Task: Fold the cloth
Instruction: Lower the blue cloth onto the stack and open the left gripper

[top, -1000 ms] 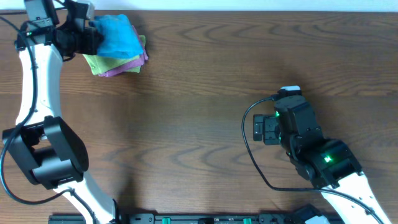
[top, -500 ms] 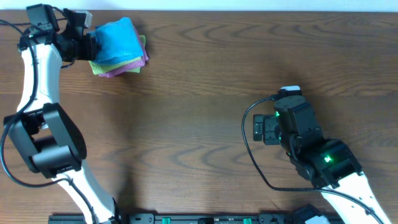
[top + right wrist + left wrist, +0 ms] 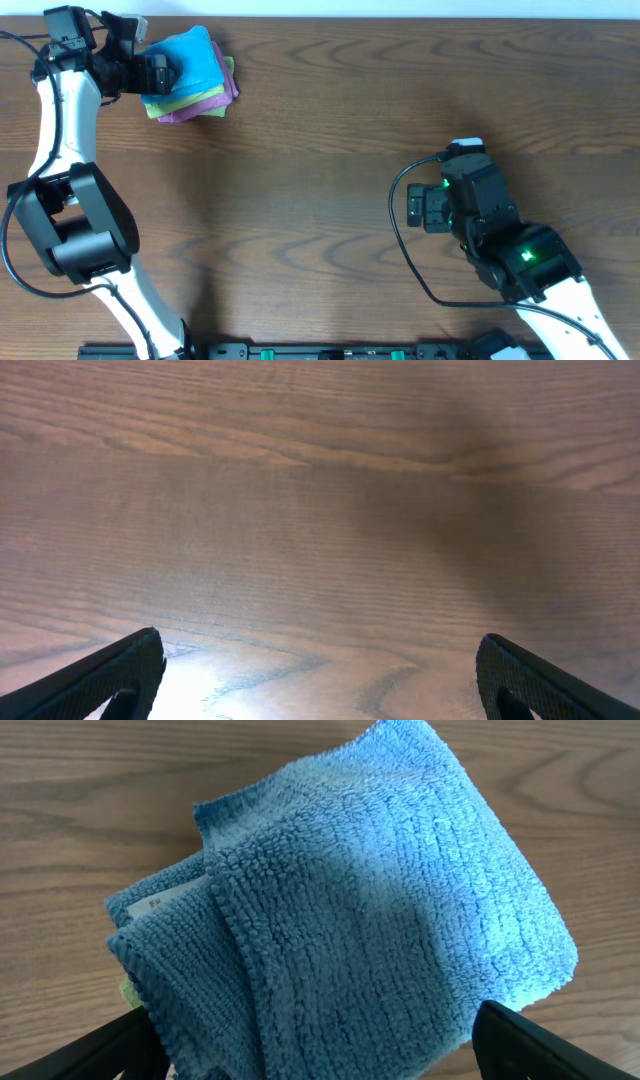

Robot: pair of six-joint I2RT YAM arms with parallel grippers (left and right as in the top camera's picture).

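The folded bright blue cloth (image 3: 192, 55) lies on top of a small stack of cloths at the table's far left corner. In the left wrist view the cloth (image 3: 380, 900) fills most of the picture, folded, with its white tag (image 3: 165, 900) showing at the left edge. My left gripper (image 3: 160, 72) is open at the cloth's left side, its two fingers spread wide either side of the near edge (image 3: 320, 1045) without pinching it. At the table's right, my right gripper (image 3: 420, 207) is open over bare wood (image 3: 320, 660) with nothing between its fingers.
Under the blue cloth lie a lime-green cloth (image 3: 153, 104) and a pink-purple cloth (image 3: 207, 107), their edges sticking out. The table's far edge runs just behind the stack. A black cable (image 3: 400, 240) loops beside the right arm.
My left gripper has opened and let go of the blue cloth, which now rests on the stack. The right arm has not moved.
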